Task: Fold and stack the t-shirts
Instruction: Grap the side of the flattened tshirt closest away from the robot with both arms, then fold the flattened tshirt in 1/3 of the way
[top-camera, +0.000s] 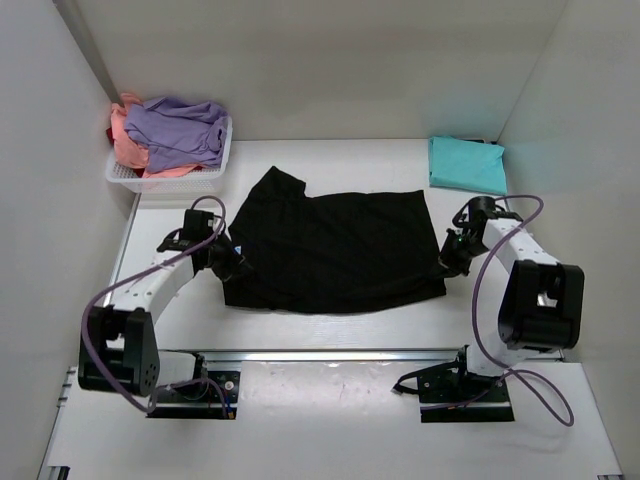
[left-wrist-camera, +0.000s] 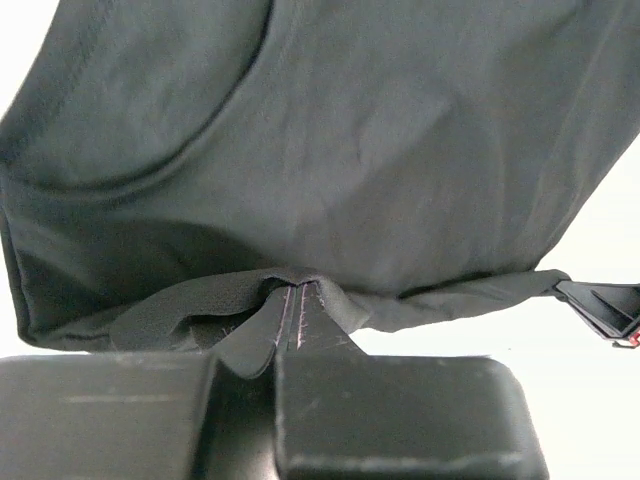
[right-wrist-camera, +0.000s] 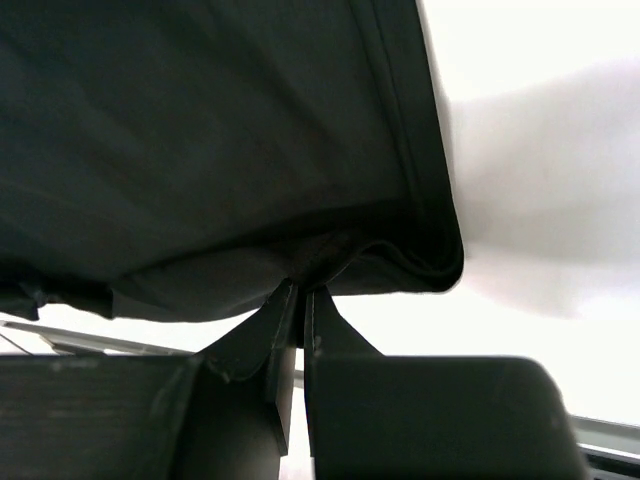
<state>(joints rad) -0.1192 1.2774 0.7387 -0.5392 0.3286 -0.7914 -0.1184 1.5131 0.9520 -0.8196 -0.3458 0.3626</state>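
From above, a white table (top-camera: 330, 165) sits boxed in by pale walls, with a white mesh basket (top-camera: 118, 178) at its far left corner. The left gripper (top-camera: 232, 262) and the right gripper (top-camera: 447, 258) each pinch a near corner of the black t-shirt (top-camera: 330, 250), which lies spread and wrinkled across the middle. A folded teal t-shirt (top-camera: 466, 163) lies at the far right, and a lavender tee (top-camera: 180, 130) and a salmon-pink tee (top-camera: 127, 150) are heaped in the basket. In the left wrist view, the fingers (left-wrist-camera: 265, 340) press together on a bunched fold of black cloth, with a curved seam above. In the right wrist view, the fingers (right-wrist-camera: 262, 335) are clamped on the dark hem.
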